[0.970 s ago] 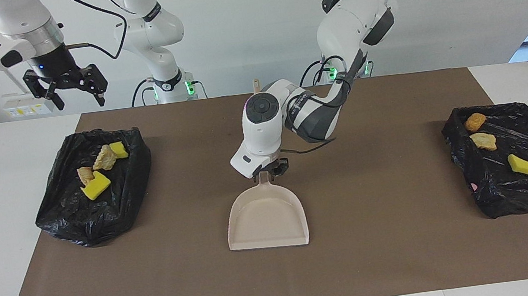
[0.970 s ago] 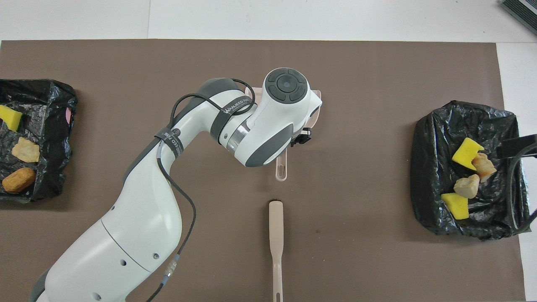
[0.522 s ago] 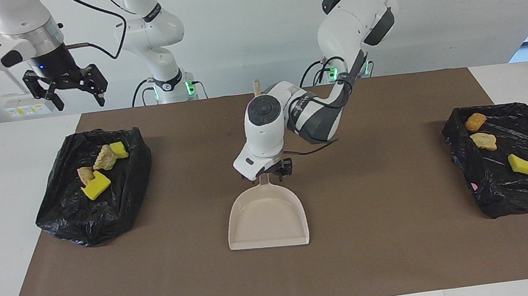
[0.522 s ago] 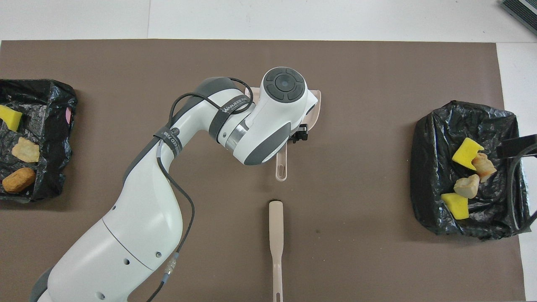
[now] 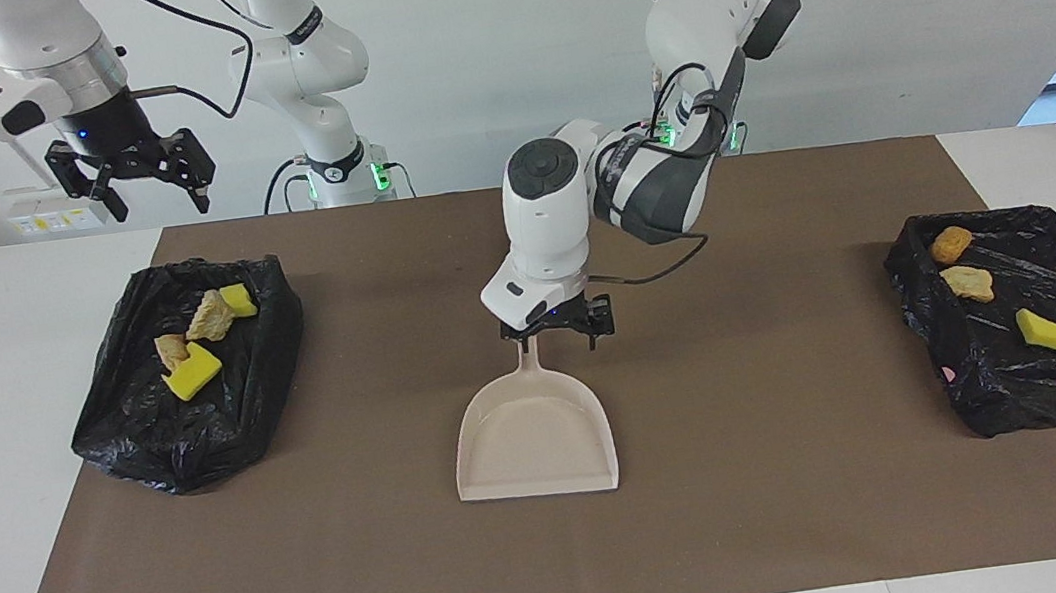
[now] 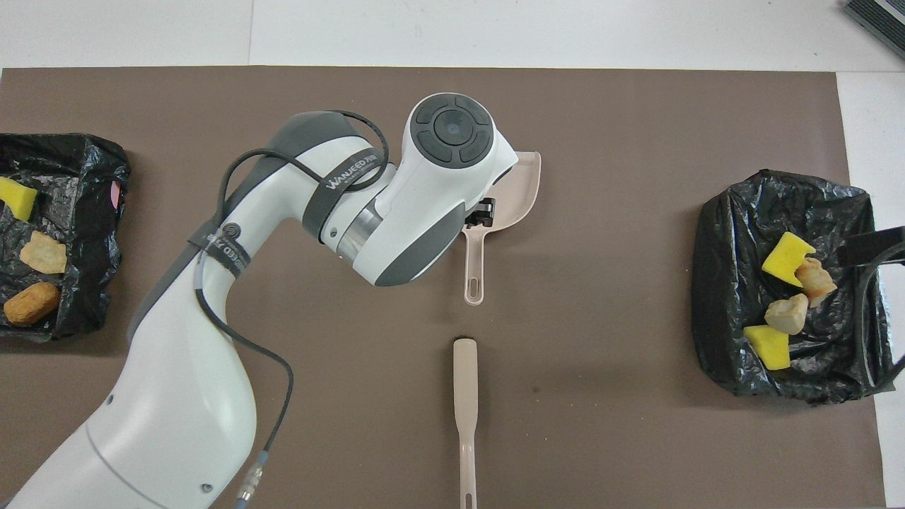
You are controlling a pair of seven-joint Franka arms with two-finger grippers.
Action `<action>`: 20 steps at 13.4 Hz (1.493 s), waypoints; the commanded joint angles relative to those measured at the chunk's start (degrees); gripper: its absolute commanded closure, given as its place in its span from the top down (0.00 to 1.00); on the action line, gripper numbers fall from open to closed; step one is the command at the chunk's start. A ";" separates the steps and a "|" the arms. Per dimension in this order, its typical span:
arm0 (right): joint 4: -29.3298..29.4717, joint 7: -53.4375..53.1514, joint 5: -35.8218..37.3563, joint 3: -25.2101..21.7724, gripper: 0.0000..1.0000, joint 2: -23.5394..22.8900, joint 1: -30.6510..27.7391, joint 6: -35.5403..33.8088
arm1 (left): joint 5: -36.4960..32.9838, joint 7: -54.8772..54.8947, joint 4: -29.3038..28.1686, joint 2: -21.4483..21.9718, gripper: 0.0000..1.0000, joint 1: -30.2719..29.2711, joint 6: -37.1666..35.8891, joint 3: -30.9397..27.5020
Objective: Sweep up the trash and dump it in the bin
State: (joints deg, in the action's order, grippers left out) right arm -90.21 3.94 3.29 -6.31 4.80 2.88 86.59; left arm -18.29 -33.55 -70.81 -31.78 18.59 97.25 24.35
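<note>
The beige dustpan lies flat on the brown mat at mid-table, its handle pointing toward the robots. My left gripper hangs open well above that handle, holding nothing; in the overhead view the arm covers much of the pan. The trash lies in two black-bag bins. Yellow sponge pieces and tan chunks are in the bin at the right arm's end. An orange chunk, a tan chunk and a yellow piece are in the bin at the left arm's end. My right gripper waits open, high over the table edge by its bin.
A beige brush lies on the mat nearer to the robots than the dustpan, in line with it; its handle runs to the edge of the overhead view. The brown mat covers most of the white table.
My left gripper has let go of the dustpan handle, opened and risen, shifting toward the left arm's end of the table. The dustpan stays where it lay. The right arm has not moved.
</note>
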 commanded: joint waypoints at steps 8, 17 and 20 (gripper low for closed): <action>-1.54 1.86 -0.83 -0.02 1.00 1.17 -0.51 0.25 | 16.00 25.27 -20.93 27.80 1.00 -0.92 -3.99 -23.19; -1.54 1.94 -0.83 -0.02 1.00 1.17 -0.51 0.25 | 19.69 38.47 -22.89 37.22 1.00 -12.08 -8.03 -24.52; -1.63 1.94 -0.83 -0.02 1.00 1.17 -0.51 0.16 | 19.61 38.48 -16.14 35.30 1.00 -14.54 -13.64 -23.38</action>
State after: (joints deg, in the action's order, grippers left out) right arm -90.46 3.95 3.23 -6.35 4.82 2.87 86.54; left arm 0.28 4.32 -91.09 4.66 5.49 87.57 -0.16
